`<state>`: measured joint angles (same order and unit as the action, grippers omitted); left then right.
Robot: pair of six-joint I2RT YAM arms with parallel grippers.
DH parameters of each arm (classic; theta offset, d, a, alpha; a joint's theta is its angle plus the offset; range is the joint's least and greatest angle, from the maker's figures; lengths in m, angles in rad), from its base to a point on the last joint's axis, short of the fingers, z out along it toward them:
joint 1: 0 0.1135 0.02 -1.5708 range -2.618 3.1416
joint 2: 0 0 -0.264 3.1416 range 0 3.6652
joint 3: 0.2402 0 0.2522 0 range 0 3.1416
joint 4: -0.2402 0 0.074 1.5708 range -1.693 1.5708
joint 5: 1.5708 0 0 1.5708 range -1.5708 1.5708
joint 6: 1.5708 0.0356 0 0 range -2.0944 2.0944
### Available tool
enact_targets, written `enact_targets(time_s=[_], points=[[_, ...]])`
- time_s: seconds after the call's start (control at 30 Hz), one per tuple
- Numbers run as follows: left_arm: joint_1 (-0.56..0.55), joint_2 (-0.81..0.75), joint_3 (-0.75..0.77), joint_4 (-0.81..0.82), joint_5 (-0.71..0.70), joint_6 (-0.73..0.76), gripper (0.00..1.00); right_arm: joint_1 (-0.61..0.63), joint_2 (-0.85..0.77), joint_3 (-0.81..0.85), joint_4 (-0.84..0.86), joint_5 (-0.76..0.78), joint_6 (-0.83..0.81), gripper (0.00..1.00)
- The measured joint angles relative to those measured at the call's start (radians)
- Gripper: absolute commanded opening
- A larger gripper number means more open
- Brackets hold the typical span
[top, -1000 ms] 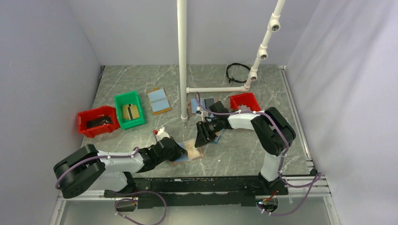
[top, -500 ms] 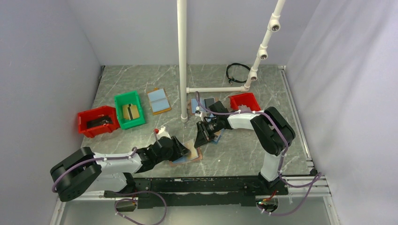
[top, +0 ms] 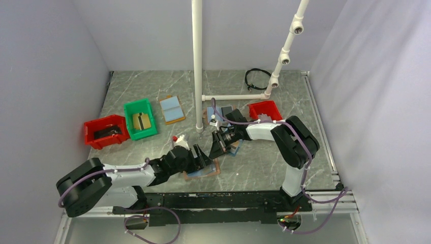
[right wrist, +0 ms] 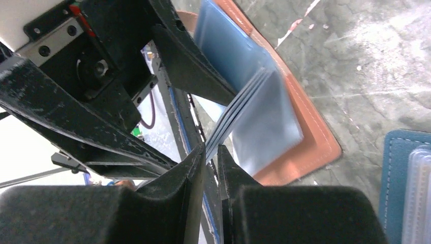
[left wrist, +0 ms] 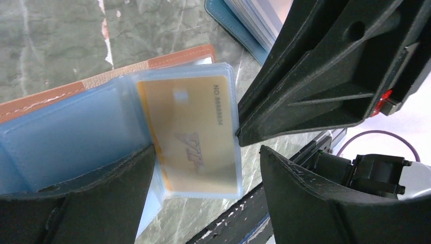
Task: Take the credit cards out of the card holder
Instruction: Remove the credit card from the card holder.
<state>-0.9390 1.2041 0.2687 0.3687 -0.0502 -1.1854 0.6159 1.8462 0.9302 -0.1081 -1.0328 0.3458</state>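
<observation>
- Two arms meet at the near middle of the table, where one card holder lies open, tan-rimmed and light blue inside.
- The left gripper has its jaws spread wide; one gold card in a clear pocket shows between them.
- The right gripper has its jaws pressed nearly together, pinching the edge of the clear sleeves, several leaves fanned up from the card holder.
- Three other holders:
  - a navy-rimmed holder just beside the card holder;
  - a tan-rimmed holder, both halves blue;
  - a half-dark holder by the white pipe.
- Two red bins and one green bin.
</observation>
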Motion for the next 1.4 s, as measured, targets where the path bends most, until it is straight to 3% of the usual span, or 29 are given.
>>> enact_targets(time_s=[0.27, 0.6, 0.8, 1.17, 1.4], points=[[0.001, 0.071, 0.046, 0.002, 0.030, 0.022, 0.70, 0.000, 0.001, 0.000, 0.013, -0.028, 0.021, 0.17], [0.003, 0.062, 0.045, 0.004, 0.037, 0.021, 0.81, -0.001, 0.007, 0.013, -0.018, -0.015, 0.003, 0.19], [0.004, 0.054, 0.035, 0.007, 0.039, 0.022, 0.72, -0.001, 0.008, 0.013, -0.023, -0.012, -0.004, 0.20], [0.011, 0.044, 0.017, 0.008, 0.041, 0.022, 0.66, -0.001, 0.021, 0.019, -0.034, -0.012, -0.008, 0.20], [0.015, 0.029, 0.000, 0.023, 0.049, 0.019, 0.57, -0.001, 0.025, 0.023, -0.048, -0.007, -0.016, 0.24]])
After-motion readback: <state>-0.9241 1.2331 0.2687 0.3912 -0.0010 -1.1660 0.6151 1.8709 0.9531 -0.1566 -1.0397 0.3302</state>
